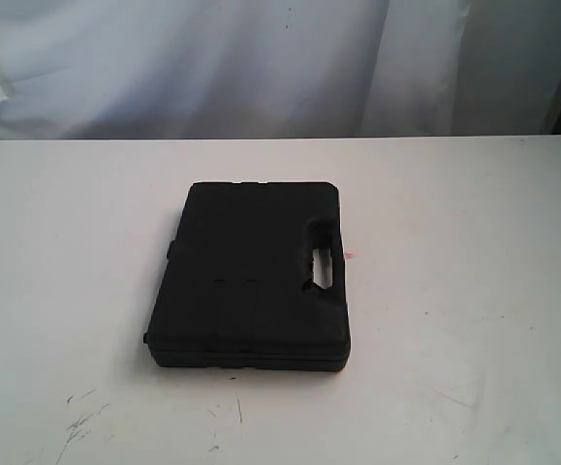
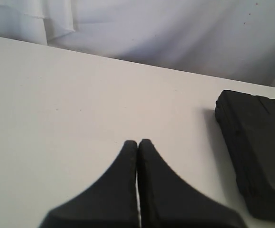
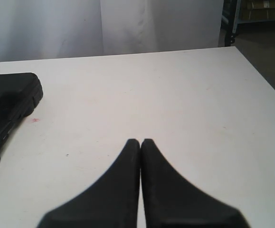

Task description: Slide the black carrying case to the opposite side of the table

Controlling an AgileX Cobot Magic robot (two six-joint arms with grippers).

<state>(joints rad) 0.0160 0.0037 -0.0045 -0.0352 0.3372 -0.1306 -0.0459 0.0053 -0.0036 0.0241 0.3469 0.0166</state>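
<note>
Zero contact with the case point(image 1: 251, 276): it lies flat, lid up, mid-table point(image 1: 67, 242), slot handle point(image 1: 321, 257) on its right edge beside a tiny red dot point(image 1: 350, 256). Left gripper point(image 2: 137, 142) and right gripper point(image 3: 140, 141) are both pinched closed, tips touching, nothing held, each over bare tabletop well clear of the case. Case looks like rigid moulded plastic, matte, probably fairly light, and should slide easily on the smooth top. No grasp needed. Push low on a long side wall near its middle so it doesn't yaw. Handle slot is a fallback hook point.
</note>
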